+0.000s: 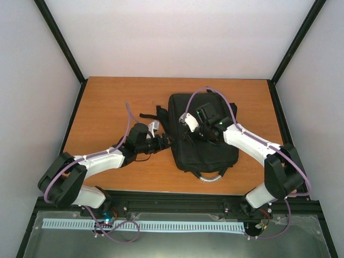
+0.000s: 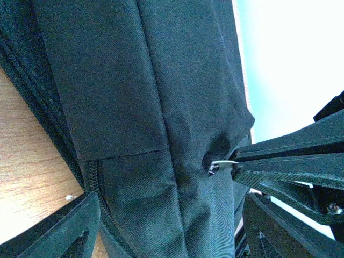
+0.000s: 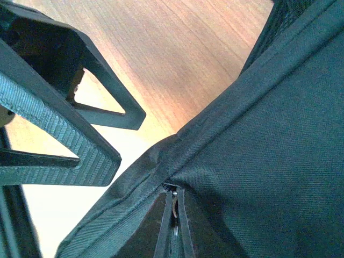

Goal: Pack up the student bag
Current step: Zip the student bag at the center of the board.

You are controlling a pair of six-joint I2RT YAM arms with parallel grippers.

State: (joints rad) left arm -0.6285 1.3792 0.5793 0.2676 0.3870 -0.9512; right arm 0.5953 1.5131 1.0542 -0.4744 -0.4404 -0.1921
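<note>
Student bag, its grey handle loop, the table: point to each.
student bag (image 1: 209, 157), top external view, bare front panel.
grey handle loop (image 1: 213, 177), top external view, middle of loop.
table (image 1: 113, 102), top external view, bare wood, far left.

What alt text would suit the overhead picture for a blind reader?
A black backpack lies flat on a wooden table, its grey handle loop at the near edge. A robot's left gripper reaches its left edge, the right gripper hovers over its top.

White arm links (image 1: 102, 159), black joints (image 1: 64, 180), lilac cables (image 1: 129, 119) looping alongside, ribbed black tool fingers (image 3: 54, 123)
</note>
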